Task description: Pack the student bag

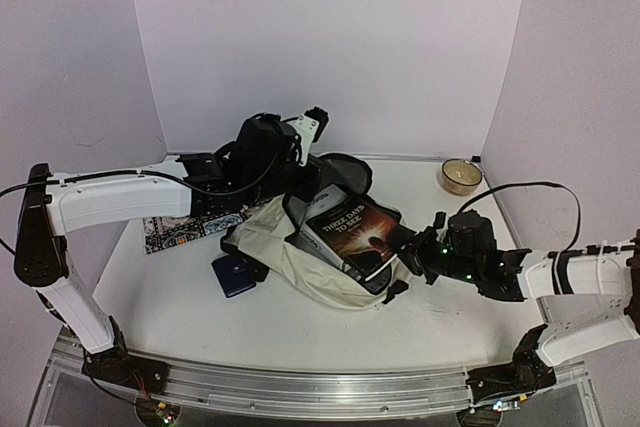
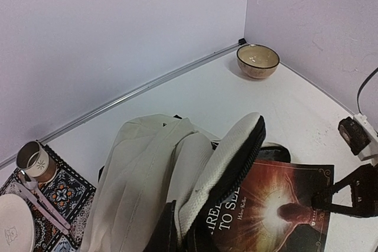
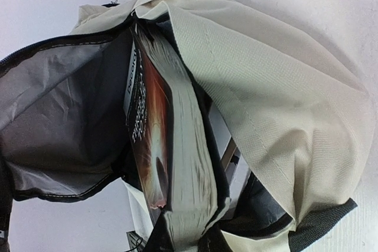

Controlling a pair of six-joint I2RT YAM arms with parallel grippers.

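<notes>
- Across the middle of the white table (image 1: 200,317) we list the student bag (image 1: 285,247): cream fabric, black trim, grey lining. It lies slumped on its side with its mouth open toward the right.
- We enter the left pincer (image 1: 298,162) at the far rim of that mouth. Its fingers are hidden behind fabric in its own wrist view, so we record it as closed and, as far as we can tell, pinching the padded rim, which stands raised off the table.
- We count one book (image 1: 355,230) with a dark cover and a reddish glow, titled "Three Days to See". It is tilted, with its far end inside the bag's mouth and its near right corner sticking out.
- We enter the right pincer (image 1: 408,249) as narrowed onto that protruding corner. The left wrist view shows one dark finger lying on the cover.
- We note a second flat item (image 1: 318,205) with a pale cover, under the book and inside the bag.
- We list a dark blue case (image 1: 233,275) flat on the table, touching the bag's near left edge.
- We list a patterned mat (image 1: 175,230) left of the bag. It carries a cup (image 2: 36,160), a spoon (image 2: 41,205) and a white plate (image 2: 10,222).
- We list a tan bowl (image 1: 461,175) in the far right corner, well apart from the bag.
</notes>
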